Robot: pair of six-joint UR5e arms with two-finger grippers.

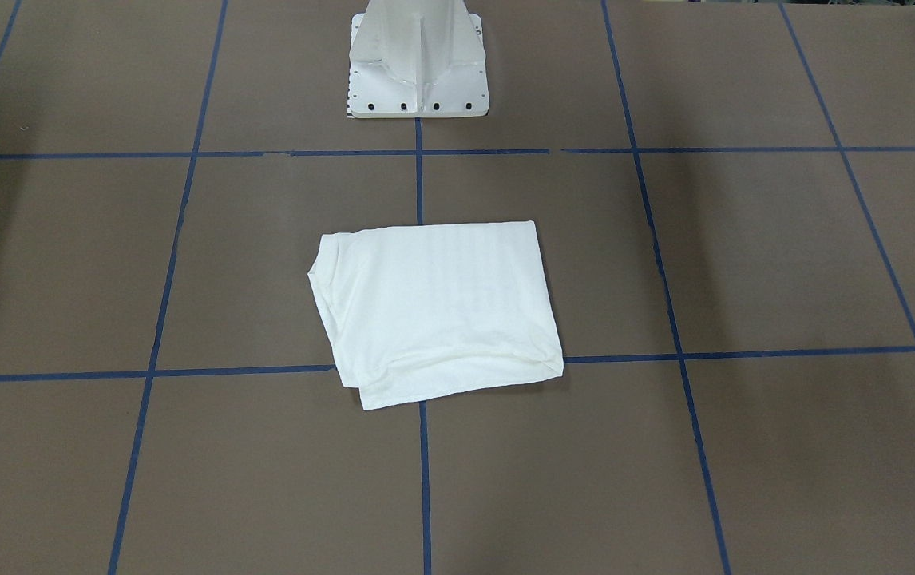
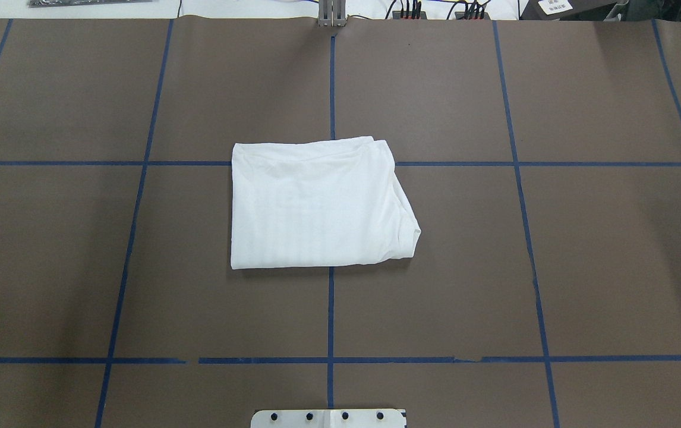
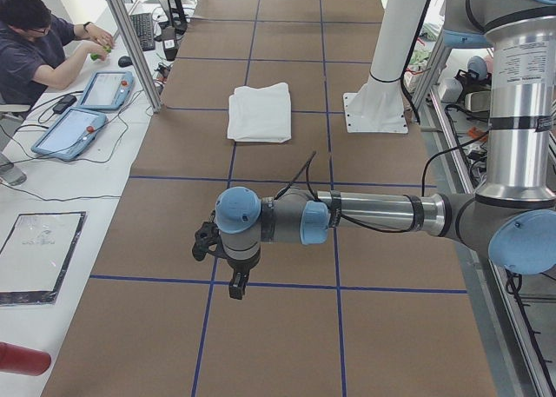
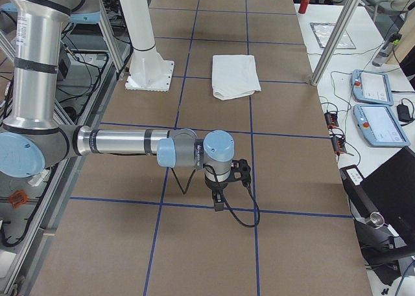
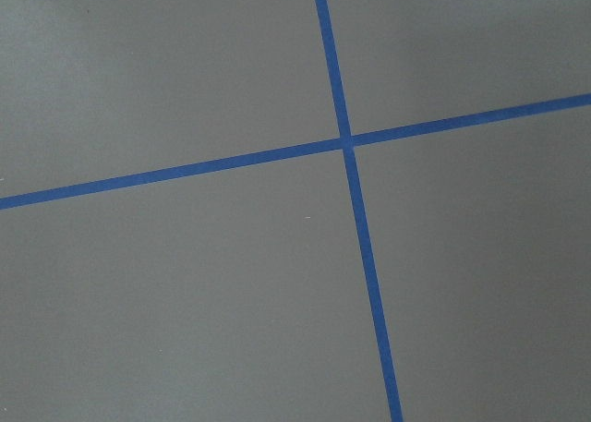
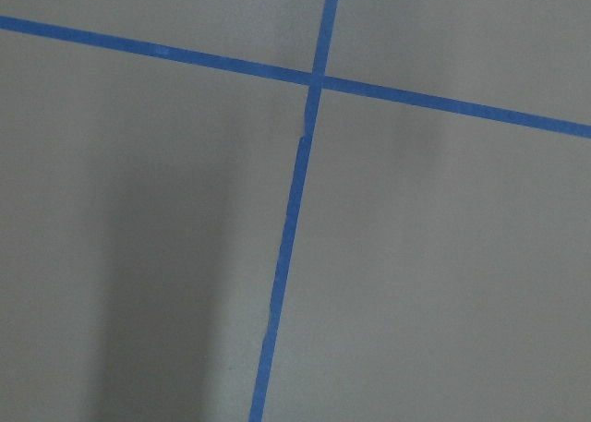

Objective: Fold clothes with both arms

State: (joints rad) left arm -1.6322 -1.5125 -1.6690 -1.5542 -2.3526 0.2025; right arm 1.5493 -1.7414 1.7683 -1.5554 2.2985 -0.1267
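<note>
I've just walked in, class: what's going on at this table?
Nothing is handling the white shirt, which lies folded in a rough rectangle at the middle of the table. The left end effector and right end effector hang pointing down over opposite ends, well away from it. The folding looks done.

light: bright, even | shadows: soft dark patches on the table (image 1: pixel 66 239) | glare: shirt (image 2: pixel 317 202) glows white | focus: sharp

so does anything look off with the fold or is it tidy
Only slightly. The shirt is folded into a rough rectangle, but its edge on the robot's right slants and bulges at the near corner, layers not lining up. Nothing spilled or damaged.
</note>
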